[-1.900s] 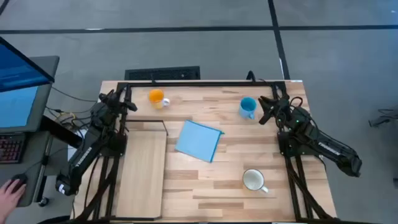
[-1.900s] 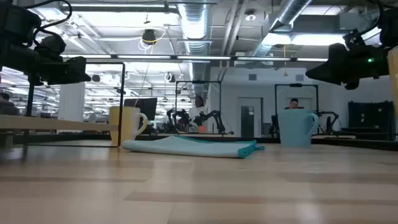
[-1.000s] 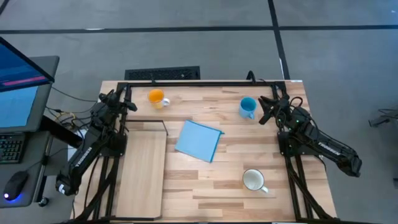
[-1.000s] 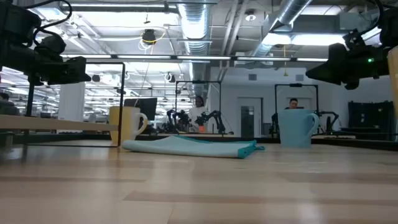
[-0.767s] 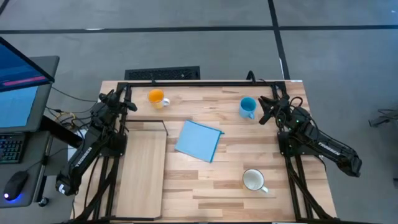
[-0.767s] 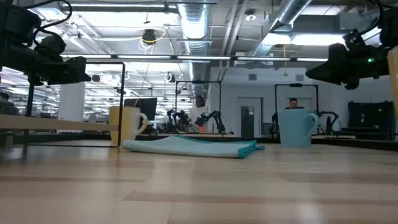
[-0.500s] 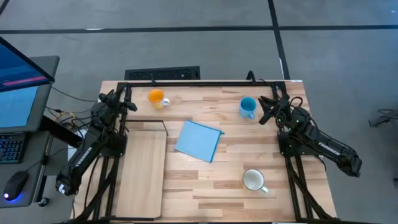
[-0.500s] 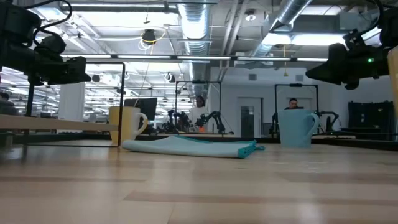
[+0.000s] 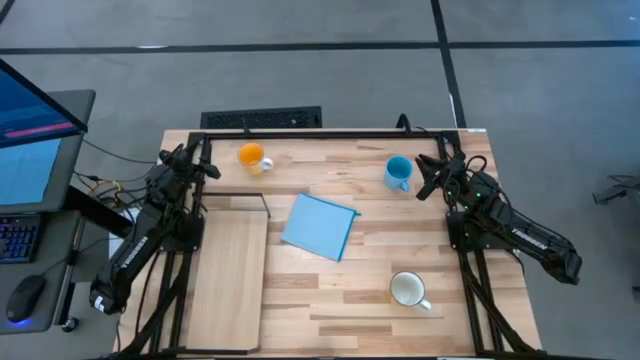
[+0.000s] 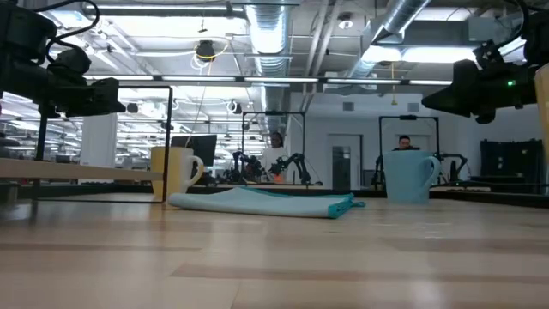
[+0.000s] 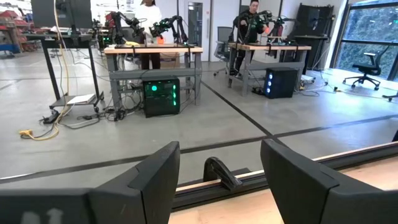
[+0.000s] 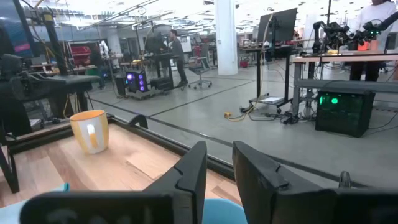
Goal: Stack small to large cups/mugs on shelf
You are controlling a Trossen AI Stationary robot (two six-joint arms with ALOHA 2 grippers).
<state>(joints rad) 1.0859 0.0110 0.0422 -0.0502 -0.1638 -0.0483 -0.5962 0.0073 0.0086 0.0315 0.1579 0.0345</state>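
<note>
Overhead layout at the outset of the stacking task. We saw the shelf [image 9: 228,268], a pale board with a black wire frame at its far end, lying bare at the left side of the surface [image 9: 400,240]. None of the three mugs stood on it. The orange mug [image 9: 250,156] stood near the far edge, just beside the left tool [image 9: 207,167]; the light blue mug [image 9: 398,172] stood near the far right, just beside the right tool [image 9: 428,186]; the white mug [image 9: 408,290] stood well apart from both, toward the near right. A blue cloth [image 9: 320,225] lay between shelf and mugs.

The left tool's fingers [image 11: 155,180] stood wide apart and empty, raised above the far edge. The right tool's fingers [image 12: 193,171] stood a little apart with nothing between them, hovering to the right of the light blue mug.

We judged the mugs rigid, glazed, hence slippery, and breakable if knocked together. The wall at the rim, one finger inside and one outside, looked the surest hold; the handle seemed a narrower target. Nesting would call for a level, gentle descent, largest mug lowest
</note>
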